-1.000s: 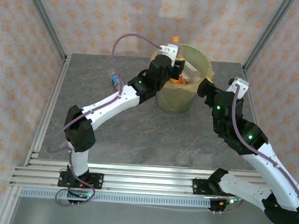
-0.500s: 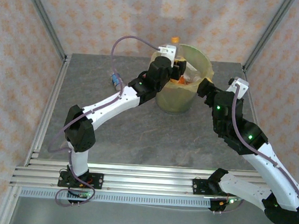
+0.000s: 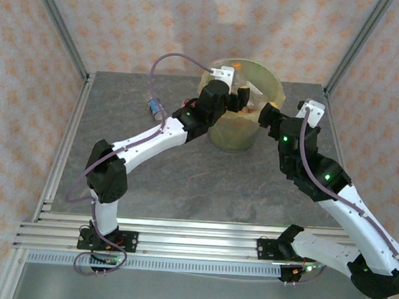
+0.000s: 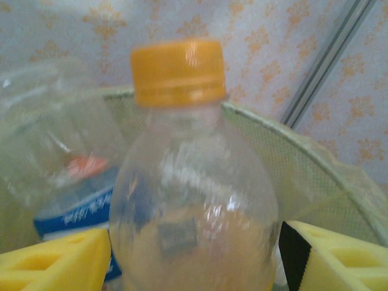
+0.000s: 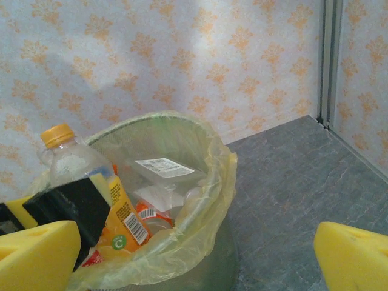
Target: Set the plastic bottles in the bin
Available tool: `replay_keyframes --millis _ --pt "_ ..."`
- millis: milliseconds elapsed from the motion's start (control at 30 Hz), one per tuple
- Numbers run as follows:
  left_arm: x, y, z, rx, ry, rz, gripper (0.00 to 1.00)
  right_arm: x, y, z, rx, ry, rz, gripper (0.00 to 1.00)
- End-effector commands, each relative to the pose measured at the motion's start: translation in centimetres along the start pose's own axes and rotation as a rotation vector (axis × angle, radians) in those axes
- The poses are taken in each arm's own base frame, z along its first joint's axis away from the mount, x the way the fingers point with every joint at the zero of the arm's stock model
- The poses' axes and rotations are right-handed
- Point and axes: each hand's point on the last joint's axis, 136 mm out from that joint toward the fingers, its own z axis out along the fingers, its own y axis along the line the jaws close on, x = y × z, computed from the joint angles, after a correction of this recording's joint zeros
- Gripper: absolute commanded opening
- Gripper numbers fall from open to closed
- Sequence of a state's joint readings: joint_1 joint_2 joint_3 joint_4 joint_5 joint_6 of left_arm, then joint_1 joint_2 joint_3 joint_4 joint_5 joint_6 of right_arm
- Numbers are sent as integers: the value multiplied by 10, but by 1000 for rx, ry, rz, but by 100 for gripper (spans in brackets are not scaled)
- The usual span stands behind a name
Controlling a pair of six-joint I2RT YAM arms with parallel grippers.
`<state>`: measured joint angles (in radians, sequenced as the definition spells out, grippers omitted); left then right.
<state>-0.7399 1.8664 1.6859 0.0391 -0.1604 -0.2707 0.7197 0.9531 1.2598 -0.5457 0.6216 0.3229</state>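
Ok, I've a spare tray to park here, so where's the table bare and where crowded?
Bare: the table between the bin and the near rail; the far right corner beside the bin. Crowded: the bin's rim, where left gripper and right gripper sit, and by the loose bottle far left.

The left arm is stretching across the grey table [image 3: 184,176], its left gripper [image 3: 238,98] hanging over the left rim of the bin [image 3: 240,133] — a pale yellow-green bucket with a bag lining, standing near the back. The right gripper [image 3: 264,115] is hovering just beside the bin's right wall. One of the plastic bottles [image 3: 152,106] is lying on the table, well left of the bin.
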Motion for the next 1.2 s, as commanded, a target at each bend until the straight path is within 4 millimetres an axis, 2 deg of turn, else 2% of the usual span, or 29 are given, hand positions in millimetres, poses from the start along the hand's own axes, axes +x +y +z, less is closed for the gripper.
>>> replay_keyframes --millis 0,100,267,367,467,567,667,733,900,1000,1167 --pt "-34 -9 -31 54 -78 -100 75 -16 10 -1 -18 -38 -7 99" --pt "-36 -7 -41 65 -83 -140 83 -20 20 7 -17 -32 -32 99" --pt "-51 -6 -60 83 -112 -174 85 -26 42 24 -38 -9 -74 99" --pt "-62 0 -74 64 -134 -195 91 -28 59 37 -74 22 -92 99" --pt "-74 14 -91 9 -160 -209 100 -27 75 48 -108 57 -113 99" --pt "-84 34 -111 -69 -186 -222 100 -23 89 57 -133 89 -136 99" --pt "-90 67 -129 -194 -188 -254 100 -17 102 67 -150 124 -164 100" --pt "-88 97 -137 -275 -170 -300 100 -12 109 73 -160 148 -181 100" --pt "-73 172 -148 -461 -96 -398 100 0 131 87 -202 198 -219 100" --pt "-58 205 -149 -545 -41 -425 100 5 141 98 -200 221 -247 99" --pt "-41 244 -141 -621 24 -443 100 10 153 115 -175 244 -286 99"
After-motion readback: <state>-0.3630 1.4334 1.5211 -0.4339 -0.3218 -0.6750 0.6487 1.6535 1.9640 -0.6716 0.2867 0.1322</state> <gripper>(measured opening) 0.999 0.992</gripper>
